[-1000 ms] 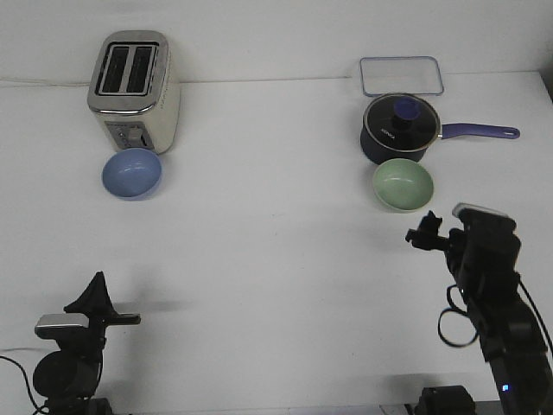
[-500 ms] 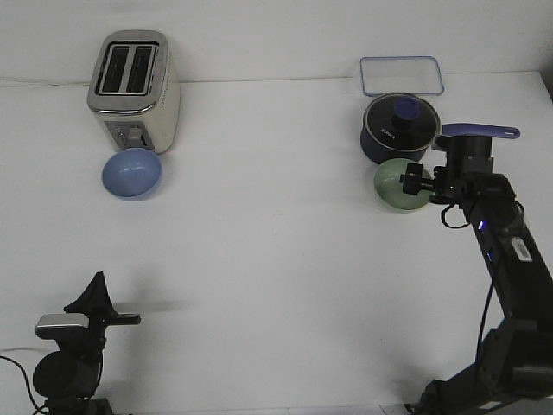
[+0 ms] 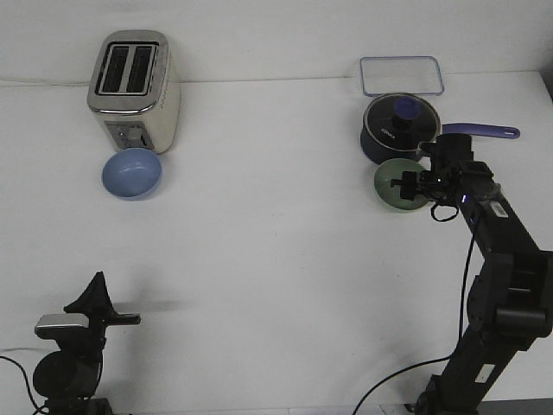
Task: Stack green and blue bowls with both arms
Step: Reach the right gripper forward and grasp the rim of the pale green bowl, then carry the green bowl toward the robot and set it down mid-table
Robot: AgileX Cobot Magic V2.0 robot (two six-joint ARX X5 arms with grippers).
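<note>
Left gripper (image 3: 97,285) sits parked at the near left table edge, prongs pointing up, holding nothing; how wide it stands I cannot tell. Toaster (image 3: 134,90) is far ahead of it at the back, and the blue bowl (image 3: 131,172) lies just in front of the toaster, well apart from that gripper, untouched on the table (image 3: 259,242).

Right gripper (image 3: 413,183) is extended out and sits right at the green bowl (image 3: 393,184), over its right rim; closed on the rim or only at it, cannot tell. Bowl looks to be resting on the table. Dark blue saucepan (image 3: 397,128) with lid and long handle is just behind the gripper, clear lidded container (image 3: 402,75) further back.

Progress, as a judgement: early. Bowls well apart, nothing stacked. Green pickup only starting; blue bowl not yet approached. Left: grasp, lift, bring together, nest one in the other.
</note>
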